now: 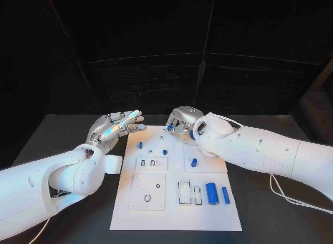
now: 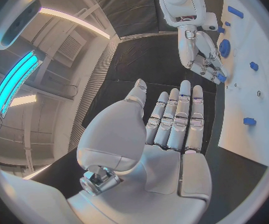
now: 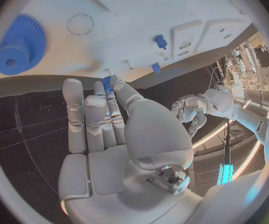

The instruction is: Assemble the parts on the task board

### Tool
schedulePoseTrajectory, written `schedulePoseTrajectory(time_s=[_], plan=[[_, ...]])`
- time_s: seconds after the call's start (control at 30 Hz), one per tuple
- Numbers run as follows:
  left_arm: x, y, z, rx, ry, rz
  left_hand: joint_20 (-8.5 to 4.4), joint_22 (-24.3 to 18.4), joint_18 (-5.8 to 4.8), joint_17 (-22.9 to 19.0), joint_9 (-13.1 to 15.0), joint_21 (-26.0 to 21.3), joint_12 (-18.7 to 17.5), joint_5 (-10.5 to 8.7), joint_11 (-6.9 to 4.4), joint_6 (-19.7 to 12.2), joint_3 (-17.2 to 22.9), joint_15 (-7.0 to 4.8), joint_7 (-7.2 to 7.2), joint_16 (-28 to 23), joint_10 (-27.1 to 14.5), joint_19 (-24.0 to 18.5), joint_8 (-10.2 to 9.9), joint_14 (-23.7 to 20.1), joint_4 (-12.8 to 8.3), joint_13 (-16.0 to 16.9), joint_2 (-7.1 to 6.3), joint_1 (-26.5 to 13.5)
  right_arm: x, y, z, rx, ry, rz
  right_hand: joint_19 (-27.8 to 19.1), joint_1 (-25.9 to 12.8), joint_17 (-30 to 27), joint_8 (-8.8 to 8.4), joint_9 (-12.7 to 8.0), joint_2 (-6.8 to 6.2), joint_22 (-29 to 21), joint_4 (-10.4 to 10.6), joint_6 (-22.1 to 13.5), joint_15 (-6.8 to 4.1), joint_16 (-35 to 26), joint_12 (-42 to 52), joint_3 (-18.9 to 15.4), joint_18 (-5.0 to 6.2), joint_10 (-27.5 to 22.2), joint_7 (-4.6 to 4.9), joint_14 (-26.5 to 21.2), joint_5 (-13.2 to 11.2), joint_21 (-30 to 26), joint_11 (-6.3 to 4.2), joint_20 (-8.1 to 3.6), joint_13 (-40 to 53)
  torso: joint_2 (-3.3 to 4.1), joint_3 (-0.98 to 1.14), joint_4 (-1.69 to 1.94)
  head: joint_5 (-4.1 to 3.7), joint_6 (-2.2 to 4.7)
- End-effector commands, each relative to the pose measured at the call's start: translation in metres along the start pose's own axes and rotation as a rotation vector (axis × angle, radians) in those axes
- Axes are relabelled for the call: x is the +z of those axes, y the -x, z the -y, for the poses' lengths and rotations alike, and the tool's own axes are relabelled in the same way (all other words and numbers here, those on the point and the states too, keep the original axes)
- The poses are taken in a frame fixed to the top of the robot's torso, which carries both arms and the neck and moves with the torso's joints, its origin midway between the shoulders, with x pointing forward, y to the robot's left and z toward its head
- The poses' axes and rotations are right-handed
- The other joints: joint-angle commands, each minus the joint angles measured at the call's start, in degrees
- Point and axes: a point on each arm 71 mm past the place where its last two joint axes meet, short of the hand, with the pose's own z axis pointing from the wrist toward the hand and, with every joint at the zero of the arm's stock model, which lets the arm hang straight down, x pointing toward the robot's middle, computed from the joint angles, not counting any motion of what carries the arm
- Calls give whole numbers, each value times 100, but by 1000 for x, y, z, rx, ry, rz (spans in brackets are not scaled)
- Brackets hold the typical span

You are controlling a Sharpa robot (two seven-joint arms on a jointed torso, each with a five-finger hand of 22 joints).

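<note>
The white task board (image 1: pixel 174 213) lies in the middle of the black table. My right hand (image 1: pixel 182 122) hovers over the board's far edge and pinches a small blue part (image 3: pixel 107 83) between thumb and fingertip, close to a thin pin on the board. A blue gear (image 3: pixel 16 47) sits on the board beside that hand. My left hand (image 1: pixel 115 127) is held flat with straight fingers and holds nothing, just off the board's far left corner. Small blue pegs (image 1: pixel 140 145) (image 1: pixel 165 151) (image 1: pixel 194 162) stand on the board. Two blue cylinders (image 1: pixel 211 193) (image 1: pixel 226 195) lie near its right front.
Two raised white plates with slots (image 1: pixel 152 163) (image 1: pixel 147 192) sit on the board's left half, and white rectangular inserts (image 1: pixel 185 193) lie beside the cylinders. Bare black table (image 1: pixel 64 132) surrounds the board on both sides.
</note>
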Motion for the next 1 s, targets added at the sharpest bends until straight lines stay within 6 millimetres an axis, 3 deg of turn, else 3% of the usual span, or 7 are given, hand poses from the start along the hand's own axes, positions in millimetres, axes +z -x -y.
schedulePoseTrajectory(time_s=[0.03,0.1,0.2,0.7,0.87,1.0], plan=[[1,-3,1,-7,-4,-20,8,-10,81,7,-7,-14,-31,14,33,16,-11,20,99,-35,28,36,-25,32,-43,-6,-3,36,4,-1,-1,-5,-23,-29,59,-28,15,2,-1,-37,19,-4,-27,-16,22,-35,38,-18,-10,32,19,7,29,28,4,-6,19,-9,17,14,11],[1,-3,1,-7,-3,-21,8,-10,81,7,-7,-14,-31,14,33,16,-11,20,99,-35,28,36,-25,32,-43,-6,-3,36,7,-2,-2,-7,-25,-39,59,-30,16,2,-1,-40,21,-3,-28,-16,24,-36,43,-18,-12,32,18,7,31,29,5,-6,27,-16,41,1,8],[1,-3,1,-7,-2,-21,8,-10,81,7,-7,-14,-31,14,33,16,-11,20,99,-35,28,36,-25,32,-43,-6,-3,36,9,-4,-4,-10,-29,-44,59,-37,21,1,-2,-49,28,0,-34,-14,35,-41,66,-19,-16,33,18,4,40,30,7,-6,31,-21,47,0,7],[2,-4,0,-8,1,-23,8,-12,81,8,-7,-17,-35,14,32,18,-11,20,99,-42,31,39,-28,36,-55,-6,-5,45,17,-7,-7,-27,-50,-63,43,-102,34,-4,-3,-124,44,30,-63,-4,73,-57,157,-19,-35,42,7,-6,70,41,18,-5,47,-21,46,15,9],[2,-4,0,-8,2,-22,8,-12,81,9,-7,-17,-35,14,32,18,-11,20,99,-42,31,39,-29,36,-56,-6,-5,46,18,-8,-8,-29,-53,-72,-9,-181,-60,-21,-11,-219,6,76,-156,23,41,-112,262,-11,-131,71,-36,-14,66,73,38,-14,54,-21,51,19,8],[2,-3,0,-8,2,-22,8,-13,81,8,-7,-18,-37,14,33,17,-11,21,99,-45,30,39,-30,35,-59,-6,-5,48,19,-8,-8,-30,-53,-75,-108,-288,-223,-34,-22,-385,-104,127,-401,76,-47,-176,314,5,-323,119,-98,-21,9,132,80,-20,55,-22,51,21,3]])
